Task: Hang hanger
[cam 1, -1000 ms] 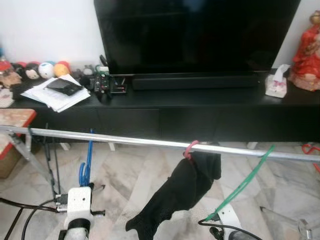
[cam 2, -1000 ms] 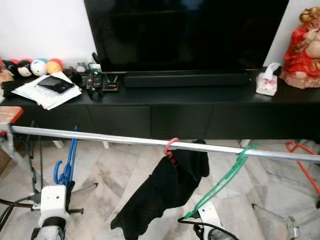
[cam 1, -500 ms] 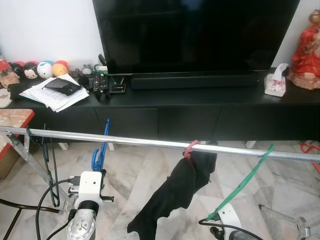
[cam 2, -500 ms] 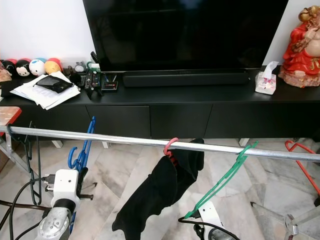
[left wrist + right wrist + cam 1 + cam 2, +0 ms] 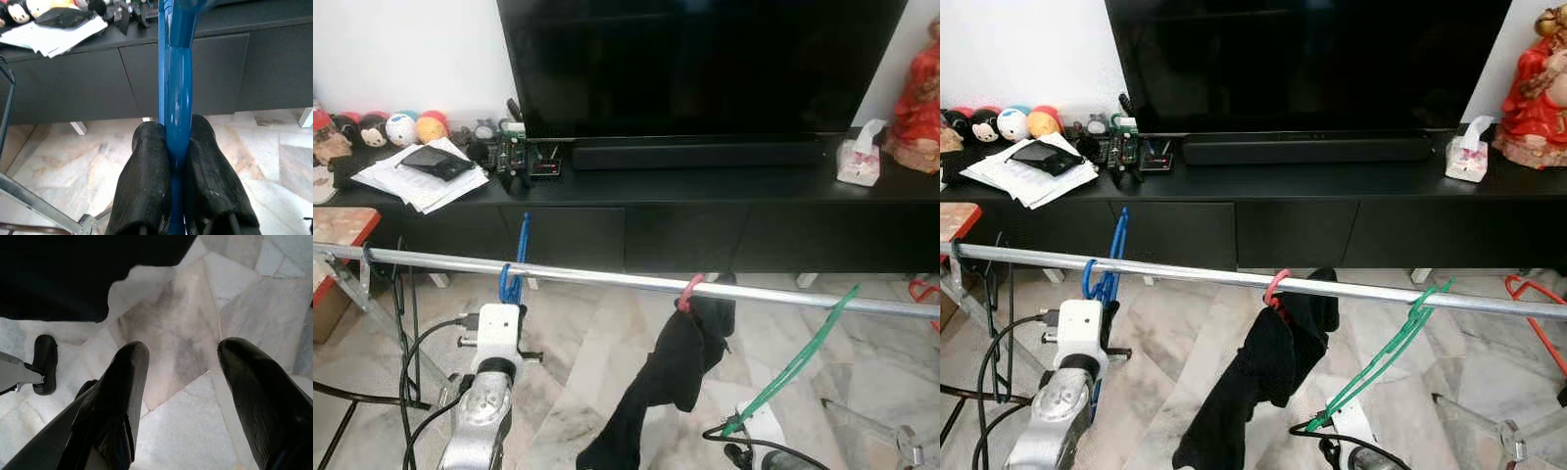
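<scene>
A blue hanger (image 5: 517,257) is pinched between the fingers of my left gripper (image 5: 175,128), which is shut on it. The hanger's curled hook (image 5: 1089,280) sits right at the silver rail (image 5: 597,279); I cannot tell whether it rests over it. My left wrist (image 5: 497,331) rises just under the rail's left part. A pink hanger (image 5: 688,290) with a black garment (image 5: 671,362) hangs mid-rail. A green hanger (image 5: 800,355) hangs further right. My right gripper (image 5: 183,352) is open and low over the marble floor.
Behind the rail stands a black TV console (image 5: 705,211) with a large TV (image 5: 700,64), papers (image 5: 421,176), toy figures (image 5: 391,127), a tissue box (image 5: 859,162) and a red statue (image 5: 915,103). A thin black hanger (image 5: 406,294) hangs at the rail's left end. A red hanger (image 5: 1528,304) lies on the floor at right.
My left arm has carried the blue hanger forward until its hook reaches the rail. The black garment swings slightly.
</scene>
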You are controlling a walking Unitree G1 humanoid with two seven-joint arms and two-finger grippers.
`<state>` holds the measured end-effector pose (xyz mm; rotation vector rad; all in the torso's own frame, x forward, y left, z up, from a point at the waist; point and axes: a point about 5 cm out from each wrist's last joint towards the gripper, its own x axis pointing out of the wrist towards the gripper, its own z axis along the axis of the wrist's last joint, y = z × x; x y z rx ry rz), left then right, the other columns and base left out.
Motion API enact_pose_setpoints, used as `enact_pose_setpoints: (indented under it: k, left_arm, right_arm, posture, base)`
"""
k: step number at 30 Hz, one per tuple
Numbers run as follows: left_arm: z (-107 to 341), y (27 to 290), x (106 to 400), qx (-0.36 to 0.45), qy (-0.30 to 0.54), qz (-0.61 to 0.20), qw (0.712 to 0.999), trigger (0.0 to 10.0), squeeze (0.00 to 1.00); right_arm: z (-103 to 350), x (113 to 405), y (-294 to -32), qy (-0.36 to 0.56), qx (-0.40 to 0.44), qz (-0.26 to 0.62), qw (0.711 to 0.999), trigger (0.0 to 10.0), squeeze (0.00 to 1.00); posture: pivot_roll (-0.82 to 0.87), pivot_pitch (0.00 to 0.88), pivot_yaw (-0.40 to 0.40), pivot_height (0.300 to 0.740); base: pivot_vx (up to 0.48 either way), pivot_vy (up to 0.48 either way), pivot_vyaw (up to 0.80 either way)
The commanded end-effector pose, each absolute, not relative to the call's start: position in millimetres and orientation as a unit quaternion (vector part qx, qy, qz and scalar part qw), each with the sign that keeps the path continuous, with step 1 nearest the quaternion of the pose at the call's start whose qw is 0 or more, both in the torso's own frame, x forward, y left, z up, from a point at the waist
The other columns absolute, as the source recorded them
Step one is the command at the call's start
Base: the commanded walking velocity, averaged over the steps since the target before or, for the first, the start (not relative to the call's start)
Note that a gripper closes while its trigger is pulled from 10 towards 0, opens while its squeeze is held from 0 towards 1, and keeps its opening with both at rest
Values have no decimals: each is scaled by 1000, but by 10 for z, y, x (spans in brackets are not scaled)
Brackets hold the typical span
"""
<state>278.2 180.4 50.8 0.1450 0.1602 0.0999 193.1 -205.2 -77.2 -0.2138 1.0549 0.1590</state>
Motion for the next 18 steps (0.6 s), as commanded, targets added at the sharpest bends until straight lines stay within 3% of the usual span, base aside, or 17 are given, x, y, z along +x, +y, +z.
enact_pose_setpoints:
  k: [1,11,15,18]
  left_arm:
    - [534,1801,2862,82,80,56,992,10000,0]
    - [534,1831,3043,73,109,84,988,10000,0]
    - [525,1834,3054,73,112,86,987,10000,0]
    - [348,1880,2943,84,163,85,979,10000,0]
  right_arm:
    - [-768,1940,-2049,503,-102,78,855,10000,0]
    - [-765,1946,-2047,502,-99,76,856,10000,0]
    - [-765,1946,-2046,502,-98,76,856,10000,0]
    - [-766,1944,-2048,502,-98,77,856,10000,0]
  posture:
    - [-124,0,-5,740]
    - [-127,0,-9,740]
    - [-127,0,-9,740]
    - [-124,0,-11,740]
  base:
    - [0,0,0]
    - [0,0,0]
    - [0,0,0]
    - [0,0,0]
